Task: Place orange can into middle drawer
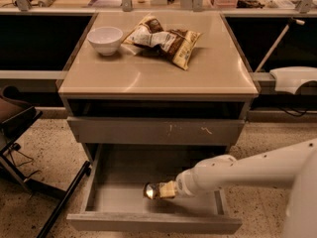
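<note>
The orange can [152, 190], shiny gold-orange, lies sideways at the end of my white arm, inside the open middle drawer [153, 223]. My gripper [162, 190] is shut on the can and holds it low over the left-centre of the drawer's grey floor [116, 200]. The arm reaches in from the right over the drawer's right side. I cannot tell whether the can touches the floor. The drawer is pulled far out below a shut grey drawer front with white scratch marks [153, 131].
On the beige cabinet top [158, 78] stand a white bowl [105, 38] and crinkled brown-and-white snack bags [166, 41]. A dark chair and its legs [20, 133] are at the left. A white device [294, 78] juts in at the right.
</note>
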You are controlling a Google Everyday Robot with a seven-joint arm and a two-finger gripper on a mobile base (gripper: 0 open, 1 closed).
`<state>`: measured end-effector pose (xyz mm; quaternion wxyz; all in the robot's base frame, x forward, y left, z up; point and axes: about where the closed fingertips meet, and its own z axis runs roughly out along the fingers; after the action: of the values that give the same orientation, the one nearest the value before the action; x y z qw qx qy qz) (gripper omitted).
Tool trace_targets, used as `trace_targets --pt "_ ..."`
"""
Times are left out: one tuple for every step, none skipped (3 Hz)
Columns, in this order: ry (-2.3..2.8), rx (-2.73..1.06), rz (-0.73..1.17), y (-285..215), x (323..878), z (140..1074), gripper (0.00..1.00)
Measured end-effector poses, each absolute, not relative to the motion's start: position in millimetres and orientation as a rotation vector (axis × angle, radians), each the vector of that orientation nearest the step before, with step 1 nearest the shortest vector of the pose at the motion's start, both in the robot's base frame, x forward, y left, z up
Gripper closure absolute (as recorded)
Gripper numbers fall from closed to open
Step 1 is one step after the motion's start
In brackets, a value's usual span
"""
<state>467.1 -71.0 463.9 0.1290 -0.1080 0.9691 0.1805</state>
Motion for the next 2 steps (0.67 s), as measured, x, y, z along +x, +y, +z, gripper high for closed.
trace_targets --pt "2.877 -0.292 0.559 -68.5 453.2 429.8 1.0" --pt "2.868 -0.244 0.537 -74.1 456.1 423.1 1.0"
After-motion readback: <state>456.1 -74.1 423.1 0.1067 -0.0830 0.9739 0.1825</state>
